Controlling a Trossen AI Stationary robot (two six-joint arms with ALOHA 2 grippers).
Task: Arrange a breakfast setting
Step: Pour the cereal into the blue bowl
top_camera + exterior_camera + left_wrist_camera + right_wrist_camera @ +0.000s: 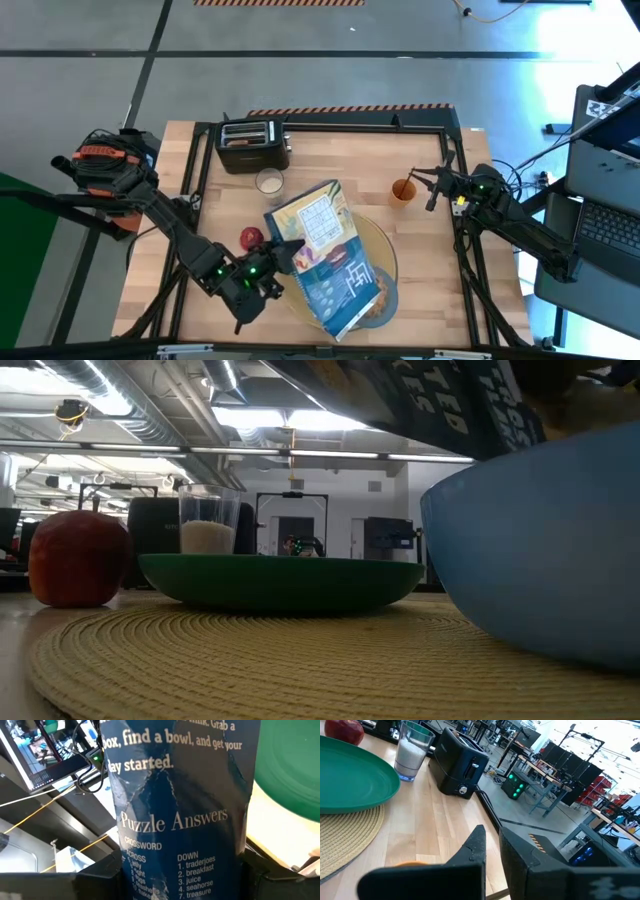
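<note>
My left gripper [272, 262] is shut on the blue cereal box [322, 258], which is tilted above the yellow mat [388, 245] and the blue-grey bowl [382, 297]. The box hides most of the green plate [280, 580] from above. The plate and bowl [540, 560] rest on the mat [250, 660]. The red apple [250, 238] sits at the mat's left edge. The milk glass [269, 182] stands farther back. My right gripper [431, 192] is shut on a thin brown stick, just right of the orange cup [403, 190]. I see no toast slice. My left gripper holds the cereal box between its two fingers [100, 875], one on each side of the printed back panel [175, 870]. It comes level from the table's left at the box's left long edge [288, 258]. The creased box is lifted clear, tilted over the bowl.
A black toaster [253, 143] stands at the far left of the table, behind the glass; it also shows in the right wrist view [457, 762]. Bare wood lies between the cup and the mat.
</note>
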